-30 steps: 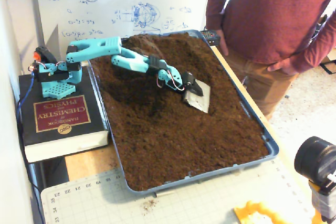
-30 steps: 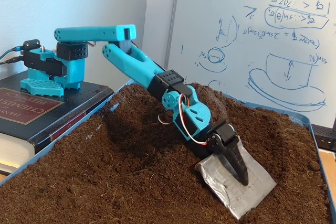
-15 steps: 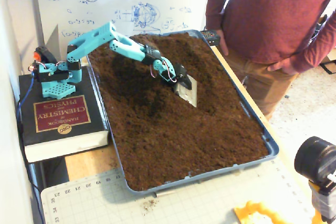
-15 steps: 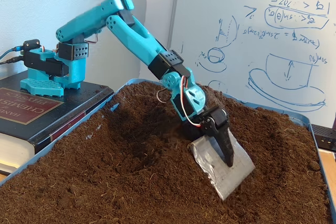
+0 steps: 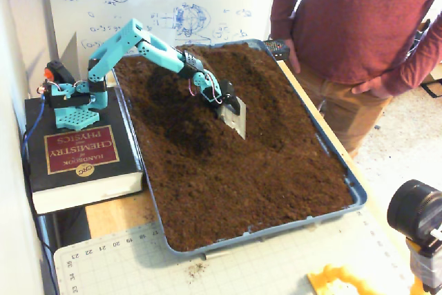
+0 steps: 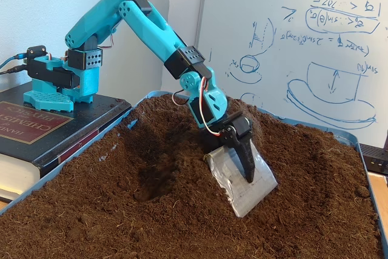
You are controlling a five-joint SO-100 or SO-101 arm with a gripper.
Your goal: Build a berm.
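The blue arm reaches from its base on a book out over a tray of dark brown soil. Its gripper (image 5: pixel 231 108) (image 6: pixel 248 176) is shut on a flat metal scoop (image 5: pixel 239 124) (image 6: pixel 250 193), with the black finger lying along the top of the blade. The scoop tilts steeply, its lower edge touching the soil near the tray's middle. The berm (image 6: pixel 303 144) (image 5: pixel 259 77) is a rounded ridge of loose soil behind and beside the scoop, along the far part of the tray. A dark hollow (image 5: pixel 186 129) (image 6: pixel 151 183) lies on the arm's side of the scoop.
The blue tray rim (image 5: pixel 356 191) encloses the soil. The arm's base stands on a thick book (image 5: pixel 79 157). A person in a red shirt (image 5: pixel 352 25) stands at the tray's right side. A camera (image 5: pixel 414 212), a cutting mat (image 5: pixel 242 267) and a whiteboard (image 6: pixel 291 40) surround it.
The arm has folded back toward its base with its elbow raised. The scoop has been drawn across the soil toward the base and now stands steeper.
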